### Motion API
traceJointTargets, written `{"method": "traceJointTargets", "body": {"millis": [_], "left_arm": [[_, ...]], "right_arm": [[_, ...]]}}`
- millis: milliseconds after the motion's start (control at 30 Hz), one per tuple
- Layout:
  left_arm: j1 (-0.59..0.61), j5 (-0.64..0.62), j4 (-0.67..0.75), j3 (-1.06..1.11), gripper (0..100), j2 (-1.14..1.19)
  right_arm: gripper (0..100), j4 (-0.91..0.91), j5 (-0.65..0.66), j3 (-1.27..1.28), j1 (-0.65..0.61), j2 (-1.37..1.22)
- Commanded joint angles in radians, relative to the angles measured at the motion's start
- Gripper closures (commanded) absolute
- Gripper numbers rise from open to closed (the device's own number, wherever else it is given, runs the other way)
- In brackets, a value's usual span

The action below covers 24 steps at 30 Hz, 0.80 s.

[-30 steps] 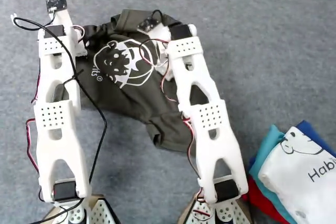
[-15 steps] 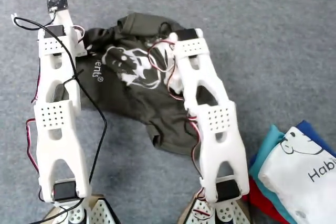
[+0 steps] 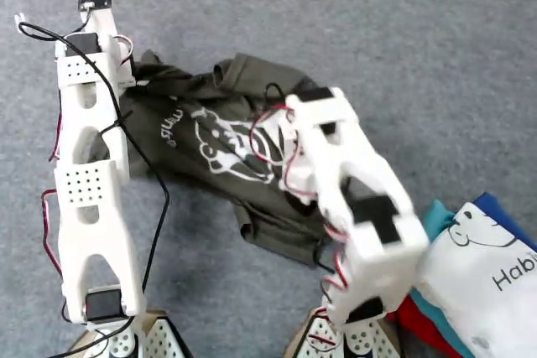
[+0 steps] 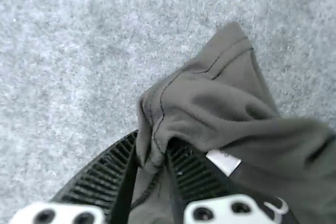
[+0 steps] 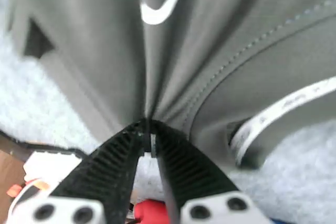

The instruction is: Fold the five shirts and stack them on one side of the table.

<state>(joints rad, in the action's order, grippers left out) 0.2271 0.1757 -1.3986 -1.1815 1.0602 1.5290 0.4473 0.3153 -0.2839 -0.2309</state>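
A dark olive shirt (image 3: 205,144) with a white print lies bunched and stretched across the middle of the grey table (image 3: 436,64). In the high view the left arm is at the table's left. My left gripper (image 4: 152,157) is shut on a hemmed edge of the shirt (image 4: 220,103), at the cloth's far-left corner (image 3: 138,73). The right arm is raised over the shirt's right part. My right gripper (image 5: 148,132) is shut on a fold of the shirt (image 5: 210,51), which hangs taut from the fingers.
A stack of folded shirts (image 3: 474,278) sits at the near right edge, white on top with teal, red and blue beneath. Loose servo wires (image 3: 277,140) hang by the right arm. Bare table stretches across the far right.
The right arm has lifted and drawn back toward the near right, pulling the shirt with it. The shirt has stretched and shifted right. The left arm has risen slightly.
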Motion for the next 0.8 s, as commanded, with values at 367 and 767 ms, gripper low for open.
{"method": "traceJointTargets", "body": {"millis": [367, 767], "left_arm": [[-0.006, 0.006, 0.026, -0.052, 98, 0.054], [-0.006, 0.006, 0.023, -0.081, 98, 0.076]], "right_arm": [[88.2, 0.02, 0.041, -0.618, 0.007, 0.062], [87.9, -0.15, 0.04, -1.747, -0.048, -0.9]]}}
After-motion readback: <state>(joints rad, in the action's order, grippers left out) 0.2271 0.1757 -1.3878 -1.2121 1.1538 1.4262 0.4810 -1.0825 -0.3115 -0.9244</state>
